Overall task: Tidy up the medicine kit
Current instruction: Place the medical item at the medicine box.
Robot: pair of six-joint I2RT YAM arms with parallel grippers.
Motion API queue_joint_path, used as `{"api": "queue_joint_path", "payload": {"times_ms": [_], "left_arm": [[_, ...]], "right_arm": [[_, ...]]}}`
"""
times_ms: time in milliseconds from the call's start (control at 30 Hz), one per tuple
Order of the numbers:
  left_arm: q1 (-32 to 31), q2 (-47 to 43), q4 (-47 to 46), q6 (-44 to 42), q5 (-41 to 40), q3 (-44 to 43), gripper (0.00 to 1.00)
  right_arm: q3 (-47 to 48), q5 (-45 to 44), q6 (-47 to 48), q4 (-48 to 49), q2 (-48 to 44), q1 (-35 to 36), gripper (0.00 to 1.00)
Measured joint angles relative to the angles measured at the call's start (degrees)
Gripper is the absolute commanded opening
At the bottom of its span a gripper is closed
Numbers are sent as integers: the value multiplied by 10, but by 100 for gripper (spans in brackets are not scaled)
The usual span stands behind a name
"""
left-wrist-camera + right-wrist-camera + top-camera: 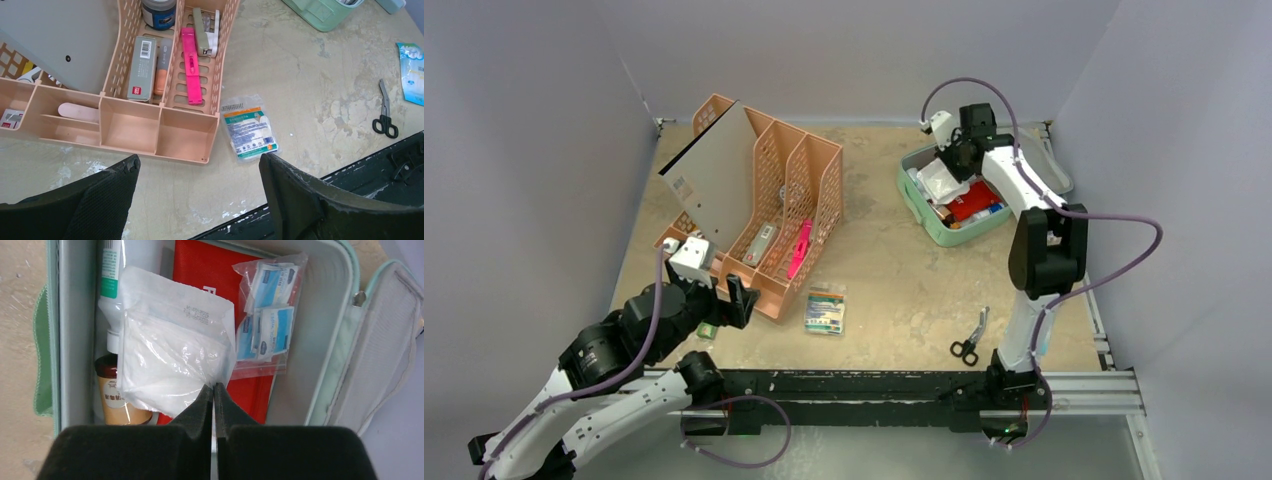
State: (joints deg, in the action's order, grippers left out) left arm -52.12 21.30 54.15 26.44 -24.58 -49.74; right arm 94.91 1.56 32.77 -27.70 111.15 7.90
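Left gripper (199, 165): spread wide, empty, at 8 o'clock.
Flat teal-printed sachet (250, 127): at 6 o'clock; judged next, a low pinch called for.
Right gripper (214, 387): closed on crinkled white plastic pouch (170, 350).
Mint-green zippered soft case (916, 212): open at 1 o'clock; packing judged in hand.

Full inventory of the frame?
medicine kit: 1, mint green, far right, lid open
white packet: 1, white, above kit
red pouch: 1, red, inside kit
sachet bag: 1, clear, on pouch
white bottle: 1, white, inside kit
brown bottle: 1, brown, inside kit
rack: 1, orange, far left
gauze packet: 1, green-white, beside rack
scissors: 1, black handles, near right base
left gripper: 1, black, open, before rack
right gripper: 1, black, shut on white packet
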Motion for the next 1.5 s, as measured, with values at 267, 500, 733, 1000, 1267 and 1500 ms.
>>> {"api": "queue_joint_path", "payload": {"times_ms": [267, 500, 733, 1000, 1267, 1500], "left_arm": [[0, 3, 5, 3, -8, 0, 87], [0, 3, 9, 9, -12, 0, 87], [0, 5, 9, 10, -13, 0, 87], [0, 5, 9, 10, -14, 0, 87], [0, 12, 9, 10, -14, 0, 87], [0, 12, 9, 10, -14, 0, 87]], "right_arm": [[20, 7, 52, 11, 48, 0, 0], [43, -5, 78, 21, 77, -1, 0], [49, -6, 78, 26, 81, -8, 0], [74, -8, 57, 29, 87, -16, 0], [87, -5, 36, 30, 108, -17, 14], [105, -5, 13, 20, 118, -17, 36]]}}
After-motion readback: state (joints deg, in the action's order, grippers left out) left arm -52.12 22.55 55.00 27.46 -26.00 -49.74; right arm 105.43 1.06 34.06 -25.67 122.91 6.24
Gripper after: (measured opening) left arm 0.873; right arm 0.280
